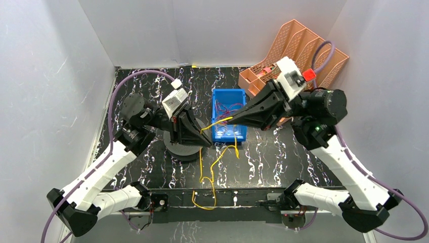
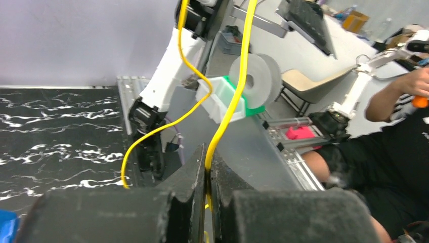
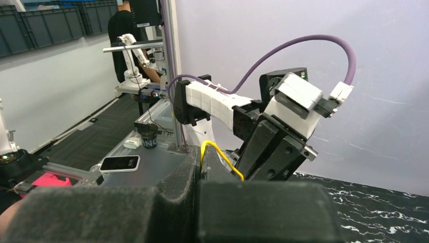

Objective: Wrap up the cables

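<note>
yellow cable [image 2: 243, 61] crossing blue bin [image 1: 227, 92] left rim, orange rack [image 1: 296, 40] behind right arm [image 1: 349, 167]

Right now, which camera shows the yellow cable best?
The top external view: the yellow cable runs from the left gripper to the right gripper and loops down to the near edge. The left wrist shows one pinched stretch; the right wrist, a short loop.

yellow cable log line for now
left pincer: shut on yellow cable | right pincer: shut on yellow cable | slack: loops down to near edge
</note>
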